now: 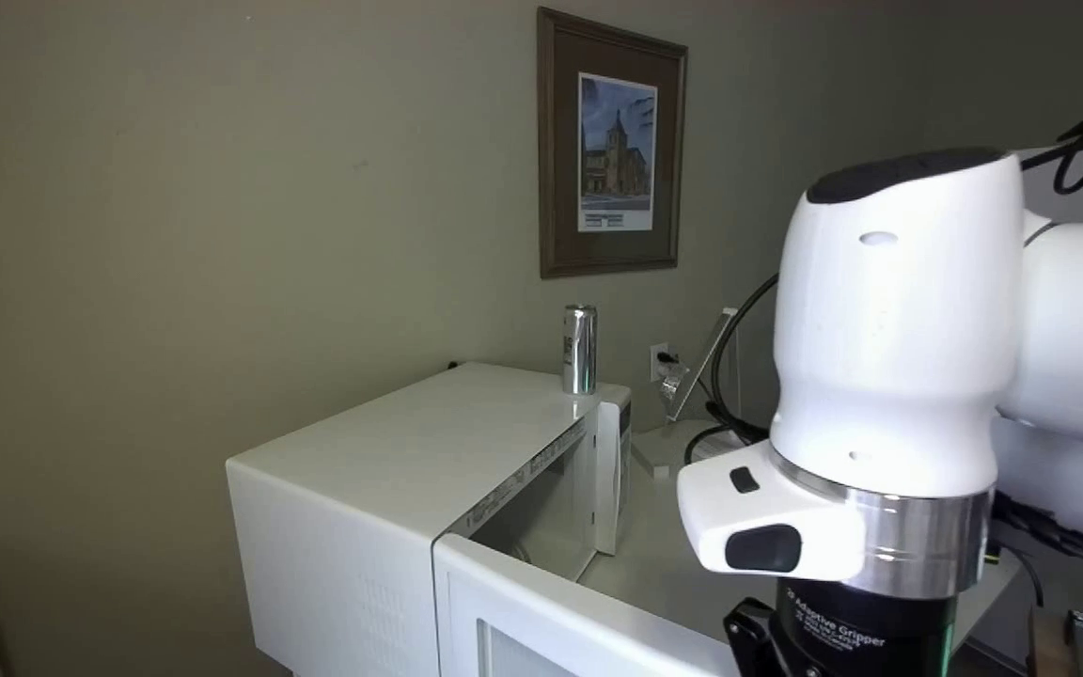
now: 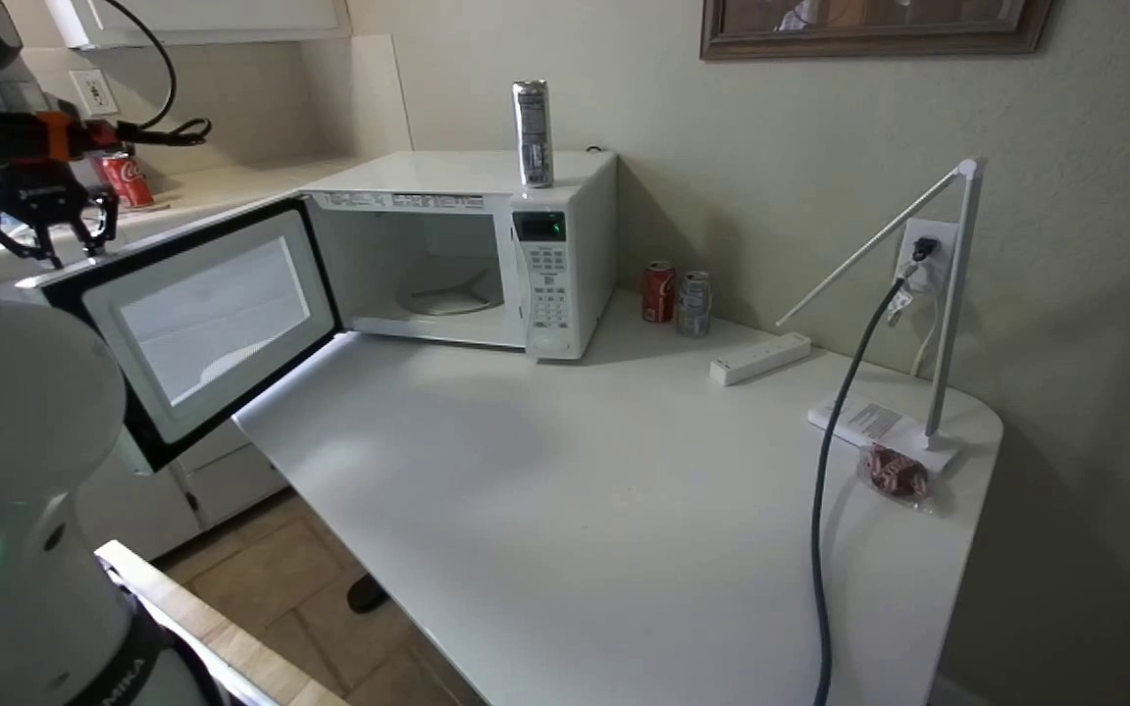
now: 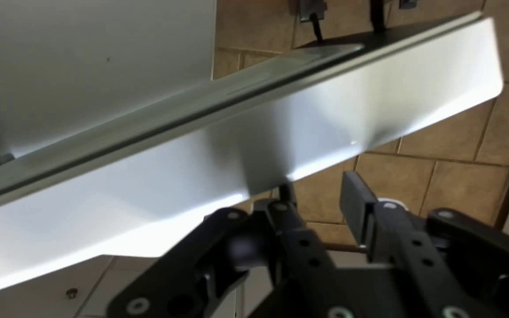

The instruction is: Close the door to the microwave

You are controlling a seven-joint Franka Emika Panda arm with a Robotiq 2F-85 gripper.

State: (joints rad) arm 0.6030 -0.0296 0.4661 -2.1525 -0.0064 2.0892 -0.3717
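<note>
The white microwave point(image 1: 391, 442) stands on a white table, and it also shows in an exterior view point(image 2: 590, 265) with its inside exposed. Its door point(image 2: 217, 304) stands wide open, swung out past the table edge; it also shows in an exterior view point(image 1: 579, 611). My gripper point(image 2: 77, 257) is at the top of the door near its free end, on the outer side. In the wrist view, my gripper point(image 3: 318, 192) has its fingers apart with nothing between them. One fingertip is close to or touching the door's outer edge point(image 3: 245, 145); contact cannot be told.
A tall silver can point(image 2: 534, 135) stands on the microwave's top near the front. On the table point(image 2: 545, 510) are a red can point(image 2: 658, 292), a silver can point(image 2: 693, 304), a power strip point(image 2: 759, 359), a lamp point(image 2: 957, 294) and a dark cable point(image 2: 823, 529). A counter lies behind the door.
</note>
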